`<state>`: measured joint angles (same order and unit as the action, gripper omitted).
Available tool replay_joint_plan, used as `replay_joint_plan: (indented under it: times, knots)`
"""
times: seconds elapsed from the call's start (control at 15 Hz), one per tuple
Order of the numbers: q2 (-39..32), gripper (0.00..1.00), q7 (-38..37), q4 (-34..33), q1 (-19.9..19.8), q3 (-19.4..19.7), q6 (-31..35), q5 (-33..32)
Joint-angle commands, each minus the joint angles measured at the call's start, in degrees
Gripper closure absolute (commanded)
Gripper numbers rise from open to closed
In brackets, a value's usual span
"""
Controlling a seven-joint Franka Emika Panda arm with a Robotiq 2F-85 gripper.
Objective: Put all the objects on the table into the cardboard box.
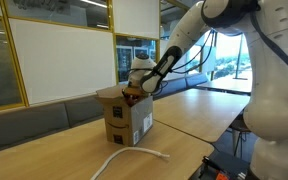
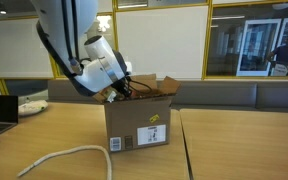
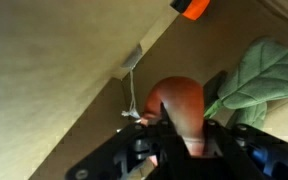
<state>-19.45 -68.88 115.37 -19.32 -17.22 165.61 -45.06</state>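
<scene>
Apparently smooth and rounded, the red toy (image 3: 179, 105) sits between the dark fingers of the claw (image 3: 189, 140), which looks pressed in on its sides. It likely weighs little, may slip on its curve, and is best held across its widest part. It is inside the cardboard box (image 2: 139, 125), close to a tan wall and beside a green leaf (image 3: 259, 75) that looks soft. An orange piece (image 3: 194, 8) shows at the top edge. Outside, a limp white cord (image 2: 64, 157) lies on the tabletop (image 2: 244, 150) near the box; a pinch at mid-length should suit it.

The cardboard box (image 2: 139, 120) carries white labels (image 2: 153, 134), none of them legible.
</scene>
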Motion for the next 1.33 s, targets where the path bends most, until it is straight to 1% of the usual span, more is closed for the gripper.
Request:
replay_joint_plan:
  times: [0.0,0.33,0.47,0.73,0.93,1.13,1.27]
  knots:
    - [-3.44,0.5,2.37,-3.99,-1.29,-1.01,-2.26,3.42]
    - [-3.32,0.12,2.22,-4.87,-1.43,-1.19,-4.1,4.38]
    - [-2.18,0.0,1.7,-4.9,-1.1,-1.29,-4.67,4.11]
    - [2.35,0.0,0.18,-3.24,-0.44,-1.56,-5.14,3.09]
    - [7.54,0.0,-0.65,-0.79,0.04,-2.0,-5.42,2.58]
    - [13.28,0.0,-0.54,2.32,0.28,-3.22,-6.27,3.43]
    - [17.5,0.0,0.73,5.55,0.45,-4.77,-7.36,5.27]
